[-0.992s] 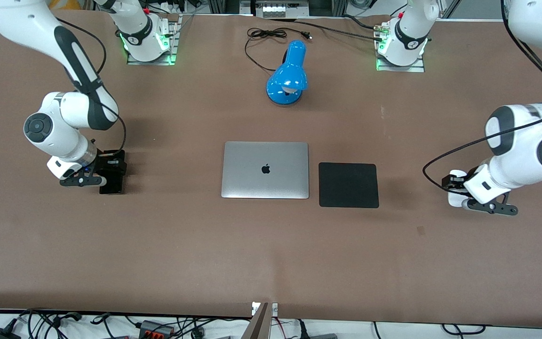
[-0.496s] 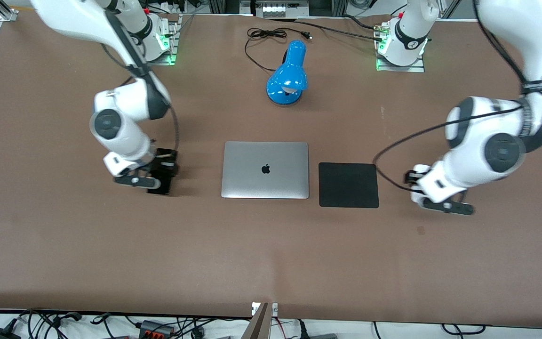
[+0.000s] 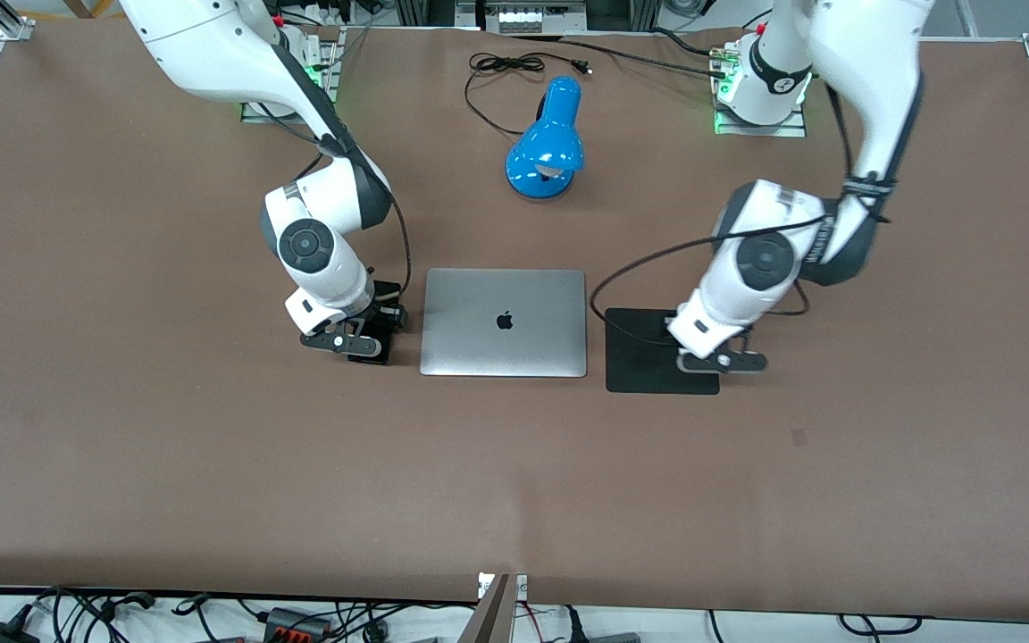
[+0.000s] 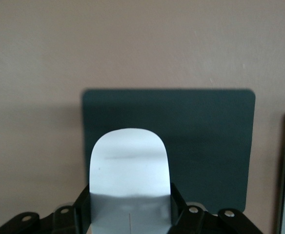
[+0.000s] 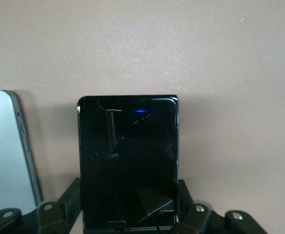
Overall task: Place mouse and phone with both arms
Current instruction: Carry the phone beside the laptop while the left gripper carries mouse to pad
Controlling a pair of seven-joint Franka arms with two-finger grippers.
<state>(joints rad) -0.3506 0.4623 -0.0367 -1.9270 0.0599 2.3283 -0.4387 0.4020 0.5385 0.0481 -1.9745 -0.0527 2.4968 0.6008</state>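
1. Carrying the phone [image 5: 128,161] flat between its fingers, the right gripper [image 3: 363,335] hangs low over the desk [image 3: 211,482] just beside the closed laptop [image 3: 503,322], on the side toward the right arm's end. The fingers are clamped on the phone's long edges, which keeps the glossy face up and level, ready, I'd judge, to be laid down alongside the laptop.

2. The left gripper [image 3: 713,350] is over the black pad [image 3: 648,366] that lies beside the laptop toward the left arm's end. Its fingers are clamped on the mouse [image 4: 130,180], gripping it by the sides so the rounded nose pokes forward over the pad; that looks like the spot meant for it.

3. Both arms come in from opposite ends toward the laptop, so each can set its load down without crossing the other.

4. For markings: the laptop lid shows a dark apple logo. A small blue light glints on the phone's face. I can read no writing on the mouse, the pad or the blue lamp [image 3: 546,143].
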